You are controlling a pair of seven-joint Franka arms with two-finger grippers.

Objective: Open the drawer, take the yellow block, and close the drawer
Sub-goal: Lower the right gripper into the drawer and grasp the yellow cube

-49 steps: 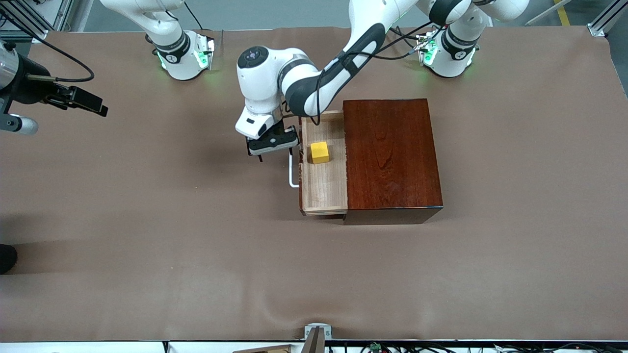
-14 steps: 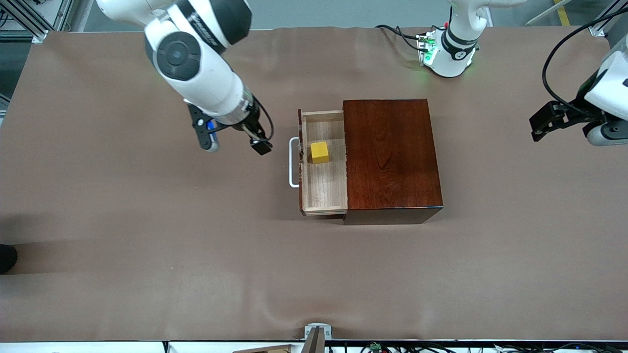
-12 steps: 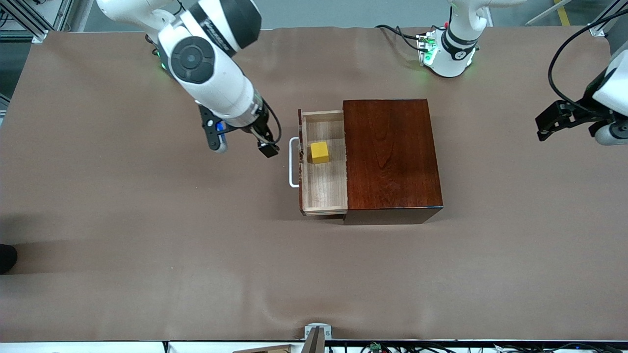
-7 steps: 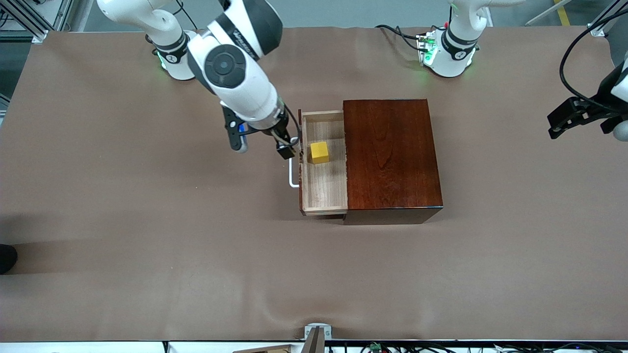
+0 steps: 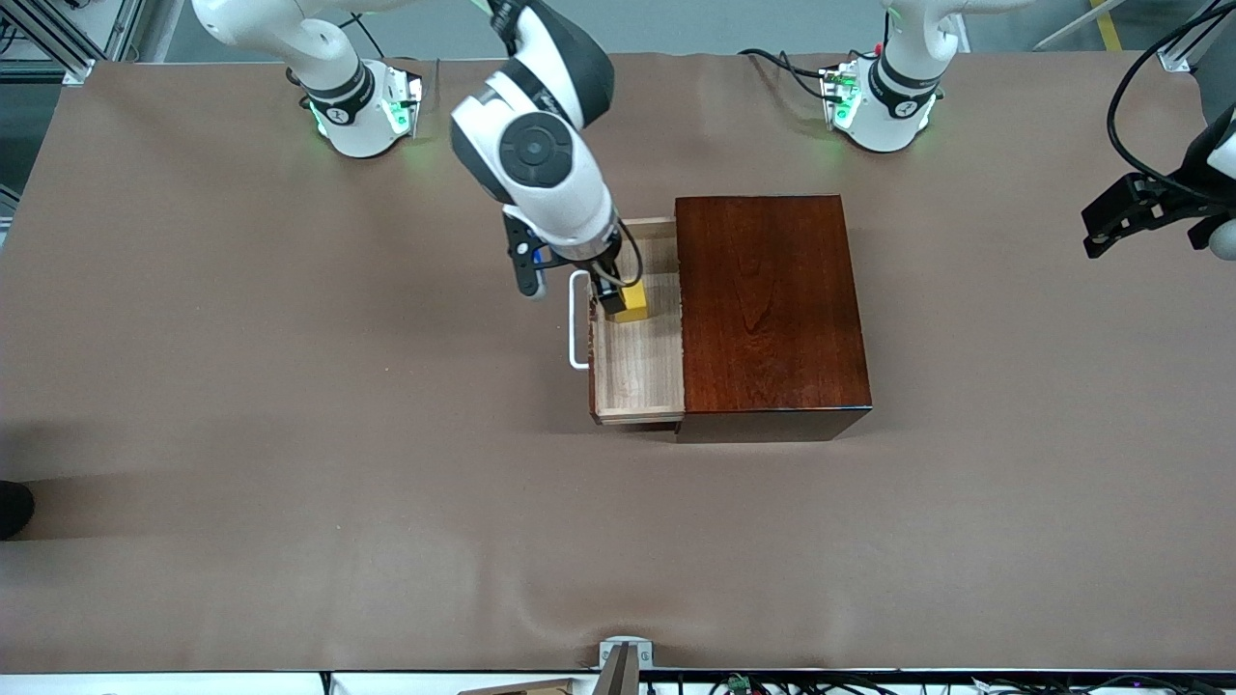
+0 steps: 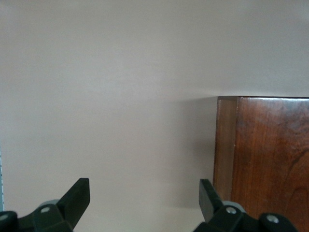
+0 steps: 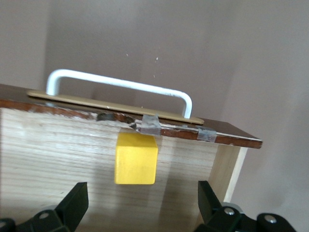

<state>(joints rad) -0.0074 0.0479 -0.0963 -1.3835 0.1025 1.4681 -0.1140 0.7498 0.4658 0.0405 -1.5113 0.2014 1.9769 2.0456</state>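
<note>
Drawer (image 5: 637,362) stands pulled out of the mahogany box (image 5: 768,304), so step one looks done; the pick and the closing are left. Yellow block (image 7: 136,158) sits on the tray floor just inside the white handle (image 7: 120,84). Right tool (image 5: 611,292) hangs directly over it, released, jaws wide, block centred between them. Left tool (image 5: 1120,208) waits released over the worktop (image 5: 290,434), at the left arm's end.

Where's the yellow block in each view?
Front view: yellow block in the open drawer, partly under the right gripper.
Left wrist view: not in it.
Right wrist view: yellow block on the drawer floor, ahead of the open fingers.
Shared landmark: white handle.
</note>
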